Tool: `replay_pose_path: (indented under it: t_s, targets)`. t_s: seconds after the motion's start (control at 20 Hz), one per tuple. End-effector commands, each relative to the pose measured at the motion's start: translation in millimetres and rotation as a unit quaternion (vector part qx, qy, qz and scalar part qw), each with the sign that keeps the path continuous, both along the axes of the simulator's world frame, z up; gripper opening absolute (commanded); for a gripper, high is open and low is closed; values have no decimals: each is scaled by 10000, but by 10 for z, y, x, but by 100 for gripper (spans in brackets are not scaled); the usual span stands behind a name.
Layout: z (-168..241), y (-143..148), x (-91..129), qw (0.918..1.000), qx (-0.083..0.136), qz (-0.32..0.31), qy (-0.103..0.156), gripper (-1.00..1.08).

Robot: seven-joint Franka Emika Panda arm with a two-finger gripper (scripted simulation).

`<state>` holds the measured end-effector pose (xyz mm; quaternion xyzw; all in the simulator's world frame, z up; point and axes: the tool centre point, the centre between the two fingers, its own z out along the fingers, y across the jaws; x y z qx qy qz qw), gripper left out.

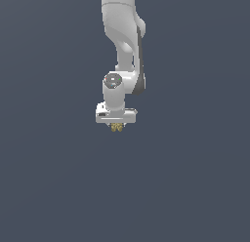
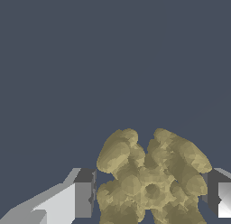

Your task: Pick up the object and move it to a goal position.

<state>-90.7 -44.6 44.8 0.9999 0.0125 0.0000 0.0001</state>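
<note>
The object (image 2: 151, 182) is a golden-yellow, lumpy, knobbly thing with darker specks. In the wrist view it fills the gap between my two fingers (image 2: 85, 191), and both dark pads touch its sides. My gripper (image 2: 151, 193) is shut on it. In the exterior view the white gripper (image 1: 116, 125) points downward at the end of the arm near the middle of the picture. The object (image 1: 116, 128) shows as a tiny yellow bit just under the hand. The fingers themselves are hard to make out there.
A plain dark grey-blue surface (image 1: 195, 187) fills both views. The white arm (image 1: 124, 41) comes in from the upper middle of the exterior view. No other object or edge shows.
</note>
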Motion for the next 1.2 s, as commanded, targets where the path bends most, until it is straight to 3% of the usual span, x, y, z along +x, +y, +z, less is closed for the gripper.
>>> replay_pose_path:
  t_s: [0.0,0.45,1.15]
  targets:
    - [62,47,13,10000,0,4,-5,-100]
    - [581,433,95,10000,-3,3,-4,-100]
    - [1877,1393,330,10000,-10,3,-3,-100]
